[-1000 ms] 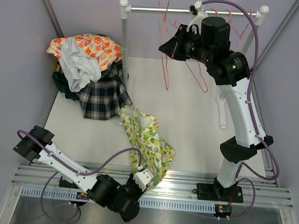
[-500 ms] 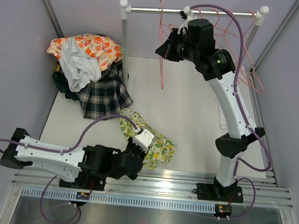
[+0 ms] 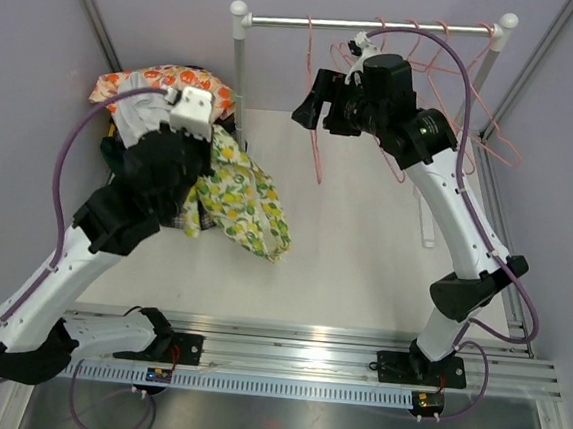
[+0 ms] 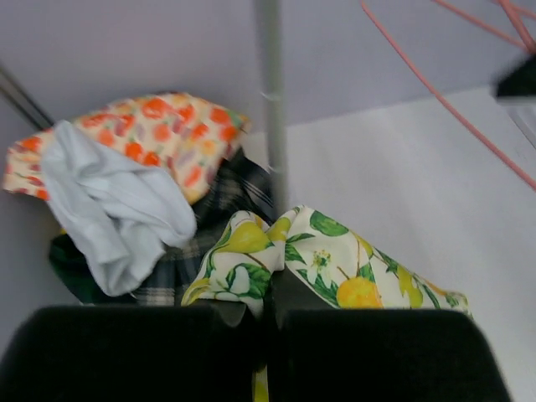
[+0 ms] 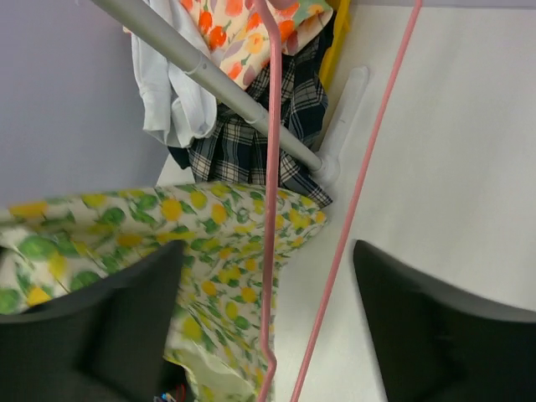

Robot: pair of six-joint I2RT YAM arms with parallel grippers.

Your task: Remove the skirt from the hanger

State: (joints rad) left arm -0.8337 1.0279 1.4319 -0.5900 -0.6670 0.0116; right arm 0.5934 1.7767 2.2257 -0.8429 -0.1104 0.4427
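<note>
Layout relative to the rack post [image 3: 240,70]: clothes pile [image 3: 127,85] to its left on the table [image 3: 364,251]; skirt [image 3: 242,201] just before it, hanging from the left gripper [image 4: 266,314]; hanger [image 5: 271,167] to its right on the rail [image 3: 274,18], between the right gripper's [image 5: 268,251] spread fingers; further hangers [image 3: 452,48] farther right.

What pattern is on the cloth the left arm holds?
The skirt has yellow lemons, green leaves on white; clearest from left wrist.
</note>
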